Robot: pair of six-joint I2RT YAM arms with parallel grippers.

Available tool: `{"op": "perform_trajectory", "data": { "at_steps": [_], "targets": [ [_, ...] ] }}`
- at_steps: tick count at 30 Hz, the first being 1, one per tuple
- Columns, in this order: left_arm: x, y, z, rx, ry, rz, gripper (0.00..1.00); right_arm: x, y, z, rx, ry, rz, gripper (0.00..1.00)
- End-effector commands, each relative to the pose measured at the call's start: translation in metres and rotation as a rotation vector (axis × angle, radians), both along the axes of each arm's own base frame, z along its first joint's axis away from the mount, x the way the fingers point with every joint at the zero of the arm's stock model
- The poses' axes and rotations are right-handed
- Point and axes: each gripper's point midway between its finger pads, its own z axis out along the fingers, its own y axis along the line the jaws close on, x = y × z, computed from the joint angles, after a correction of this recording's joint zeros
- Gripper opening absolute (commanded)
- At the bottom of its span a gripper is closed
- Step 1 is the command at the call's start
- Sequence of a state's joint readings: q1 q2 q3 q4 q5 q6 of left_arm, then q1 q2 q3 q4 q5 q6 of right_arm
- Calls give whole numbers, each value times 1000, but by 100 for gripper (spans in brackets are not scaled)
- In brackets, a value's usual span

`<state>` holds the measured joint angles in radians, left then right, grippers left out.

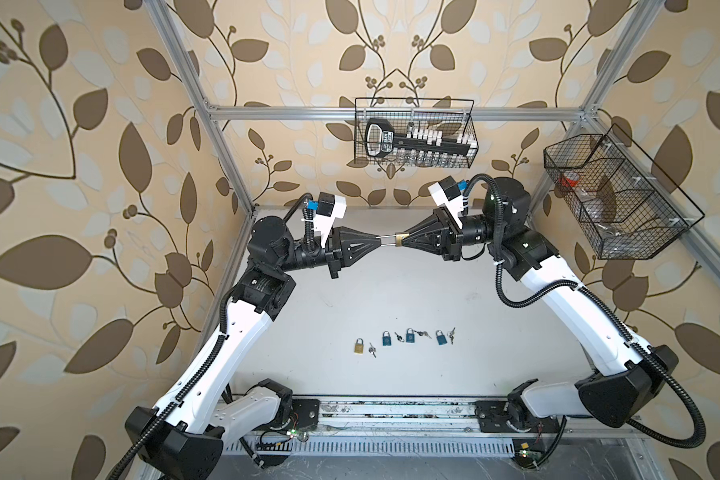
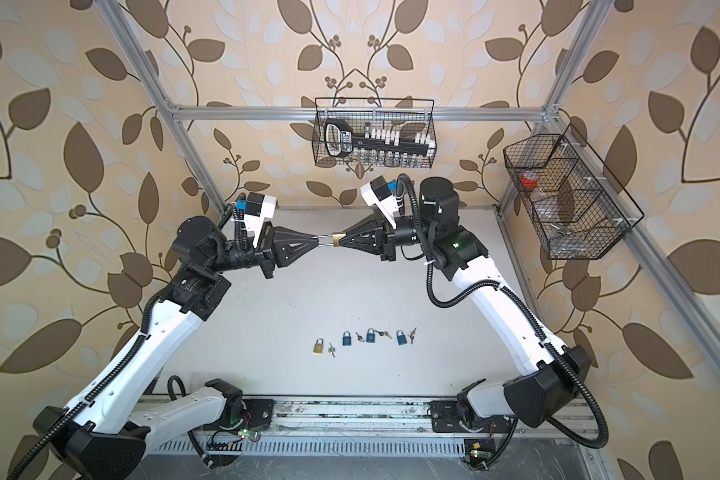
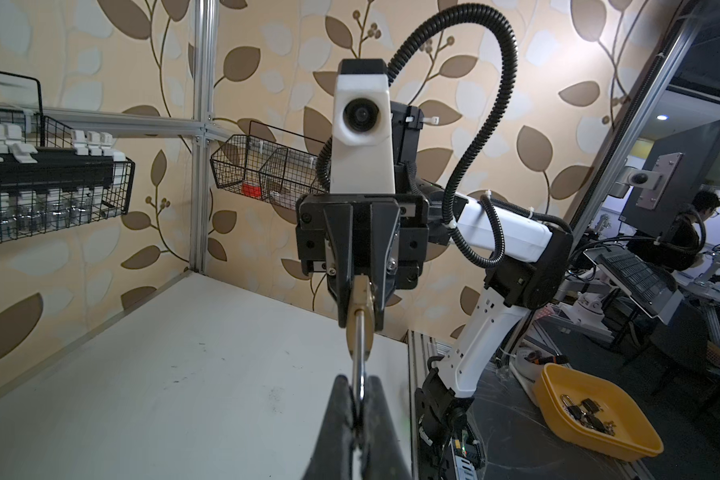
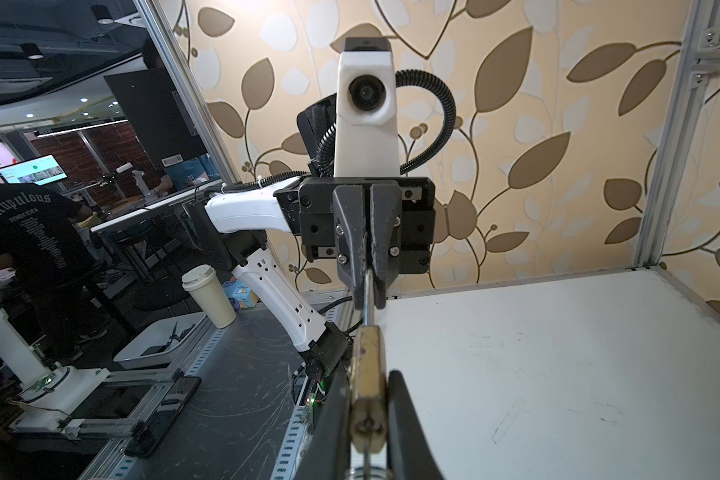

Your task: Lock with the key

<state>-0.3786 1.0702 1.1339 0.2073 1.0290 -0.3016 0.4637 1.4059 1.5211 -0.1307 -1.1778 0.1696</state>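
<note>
Left claw (image 1: 379,238) clamps shackle (image 3: 357,365) of brass padlock (image 1: 399,240); right claw (image 1: 405,240) clamps its body, above far desk (image 1: 391,291).

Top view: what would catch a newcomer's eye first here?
The left gripper and right gripper meet in mid-air over the table's far end, both clamped on one padlock, left on the shackle, right on the body. A row of locks with keys lies nearer the front, and a black device and a row of small clear bottles fill the basket on the back rail.
</note>
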Motion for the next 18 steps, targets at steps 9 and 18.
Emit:
{"op": "perform_trajectory", "data": {
  "at_steps": [9,18],
  "targets": [
    [-10,2,6,-58,-38,-5,0,3,-11,9,38,-63,-91,44],
    [-11,20,15,-28,-69,-45,0,5,-43,4,55,-4,-166,52]
  ]
}}
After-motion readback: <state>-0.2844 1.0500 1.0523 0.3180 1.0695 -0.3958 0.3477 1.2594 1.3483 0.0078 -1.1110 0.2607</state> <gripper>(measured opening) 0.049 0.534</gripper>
